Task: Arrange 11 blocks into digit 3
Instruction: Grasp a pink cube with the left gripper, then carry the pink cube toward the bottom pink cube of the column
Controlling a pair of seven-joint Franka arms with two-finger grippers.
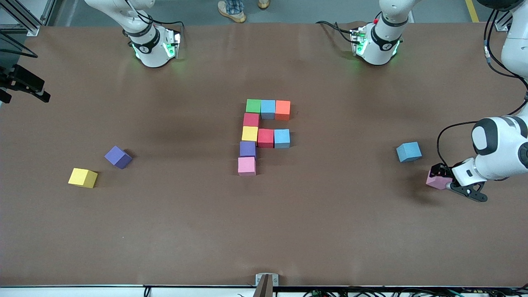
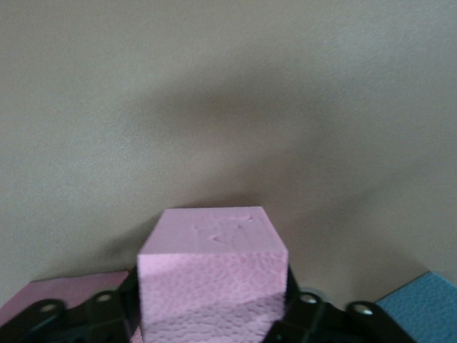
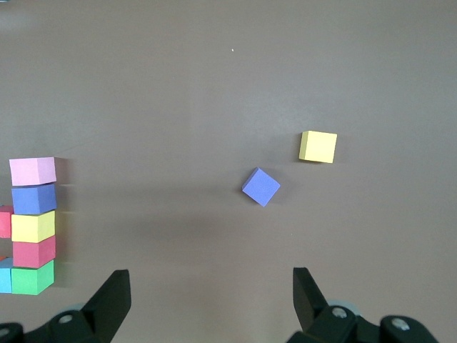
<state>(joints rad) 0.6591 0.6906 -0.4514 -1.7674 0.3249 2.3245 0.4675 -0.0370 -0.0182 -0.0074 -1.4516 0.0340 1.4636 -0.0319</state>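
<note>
The left gripper (image 2: pixel 211 314) was closing its jaws on opposite flat sides of a small matte pink foam cube (image 1: pixel 438 180) at the left arm's end of the table, judged light, compressible and non-slip, while the right gripper (image 3: pixel 211 300) waited wide open.

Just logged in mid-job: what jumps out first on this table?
The half-built digit 3 of coloured cubes sits mid-table, nine cubes placed. At the left arm's end, the left gripper closes on a pink block, beside a loose light blue block. The right gripper hangs open.
</note>
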